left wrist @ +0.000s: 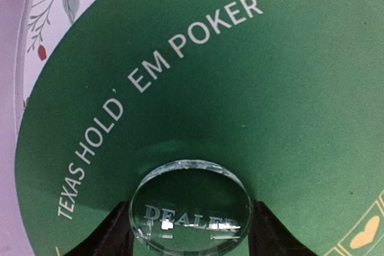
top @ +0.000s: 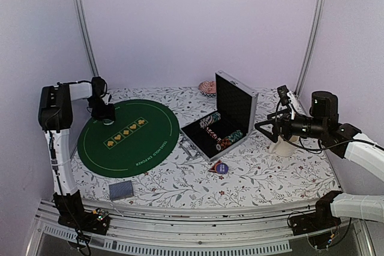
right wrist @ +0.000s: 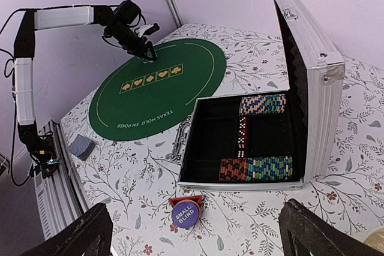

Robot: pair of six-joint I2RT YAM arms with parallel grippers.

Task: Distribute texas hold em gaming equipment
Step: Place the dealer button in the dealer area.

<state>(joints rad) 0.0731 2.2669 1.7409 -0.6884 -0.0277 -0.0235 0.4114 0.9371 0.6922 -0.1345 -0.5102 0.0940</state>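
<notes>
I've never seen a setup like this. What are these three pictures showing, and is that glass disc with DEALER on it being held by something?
Two robot arms are bolted at the near edge of a table. One picture looks down from above; the other two come from small cameras on each arm's wrist.

On the floral tablecloth lie a round green poker mat, an open silver case with rows of poker chips, a deck of cards and a purple SMALL BLIND button.

The left gripper is over the far edge of the mat and is letting go of the clear DEALER disc between its two dark fingers. The right gripper hangs open and empty, beside the case.
</notes>
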